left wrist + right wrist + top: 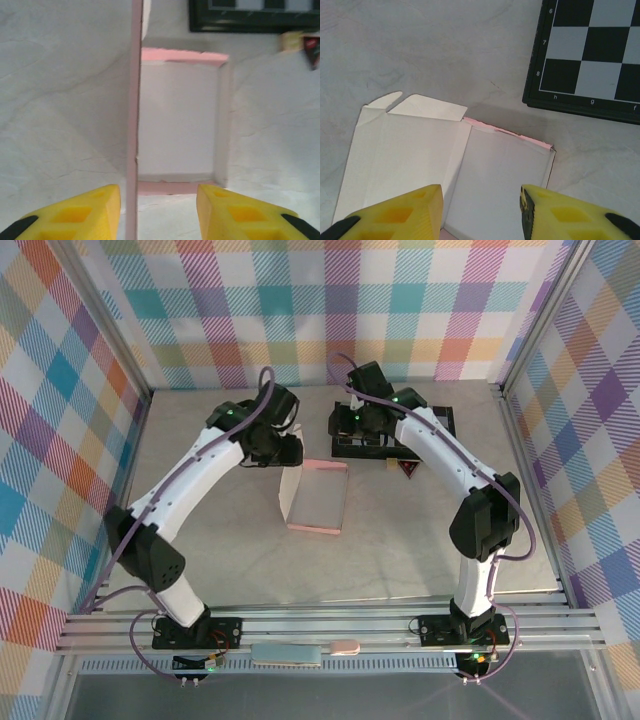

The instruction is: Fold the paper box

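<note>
The left gripper (159,192) is released, its yellow fingers spread to either side of the upright lid panel of the paper box (177,120). The panel stands edge-on, close beside one finger. Just ahead lies the shallow tray, white inside and pale pink at the rims, with its walls raised. The right gripper (481,192) hangs over the tray, also spread and holding nothing. Beyond it to the right, the checkerboard (590,50) lies on the grey table (400,540), apart from the box.

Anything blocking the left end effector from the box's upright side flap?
Nothing visible does. The paper box has its upright flap between the left end effector's spread fingers, close beside one.
</note>
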Controlling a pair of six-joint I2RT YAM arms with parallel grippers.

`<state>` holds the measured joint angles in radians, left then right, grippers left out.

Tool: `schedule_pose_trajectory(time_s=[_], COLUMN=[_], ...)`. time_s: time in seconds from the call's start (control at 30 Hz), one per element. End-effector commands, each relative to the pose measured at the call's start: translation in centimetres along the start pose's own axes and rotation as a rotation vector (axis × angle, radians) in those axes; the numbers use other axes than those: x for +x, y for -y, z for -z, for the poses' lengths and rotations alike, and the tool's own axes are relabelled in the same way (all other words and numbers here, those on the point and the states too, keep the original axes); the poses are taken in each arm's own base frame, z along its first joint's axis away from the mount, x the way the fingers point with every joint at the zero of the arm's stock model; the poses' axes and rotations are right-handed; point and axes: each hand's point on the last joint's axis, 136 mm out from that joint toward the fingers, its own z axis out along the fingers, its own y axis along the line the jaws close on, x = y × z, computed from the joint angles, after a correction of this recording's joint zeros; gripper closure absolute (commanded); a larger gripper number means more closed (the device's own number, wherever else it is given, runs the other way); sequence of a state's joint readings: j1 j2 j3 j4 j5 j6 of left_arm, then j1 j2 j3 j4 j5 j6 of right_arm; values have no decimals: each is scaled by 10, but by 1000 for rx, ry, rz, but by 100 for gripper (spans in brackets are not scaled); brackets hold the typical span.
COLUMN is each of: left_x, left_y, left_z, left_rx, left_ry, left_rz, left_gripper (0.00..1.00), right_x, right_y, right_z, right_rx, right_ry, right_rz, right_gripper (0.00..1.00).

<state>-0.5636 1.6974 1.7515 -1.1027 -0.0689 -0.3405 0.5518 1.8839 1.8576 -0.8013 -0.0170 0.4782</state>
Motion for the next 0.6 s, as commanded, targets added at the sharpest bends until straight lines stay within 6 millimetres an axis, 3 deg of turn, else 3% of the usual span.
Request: schedule_pose_trajectory(time_s=[0.0,0.1,0.33,0.57], left_x=[-1,-3,-9,-4], left_y=[-15,-14,5,48], left_z=[-6,-18,-24,-15], left_rx=[-115,-150,-127,25], left_ry=[-20,-32,-15,16], left_rz=[-96,-141,-301,-656], left_gripper=[59,65,100,100], right_x=[5,9,21,20], right_y=[4,11,51,91], right_z=[11,18,29,54], right_rx=[-9,-4,43,28], right_ry=[-2,3,-7,42], right_rz=[0,-12,-130,-181], right_gripper=[56,56,58,57])
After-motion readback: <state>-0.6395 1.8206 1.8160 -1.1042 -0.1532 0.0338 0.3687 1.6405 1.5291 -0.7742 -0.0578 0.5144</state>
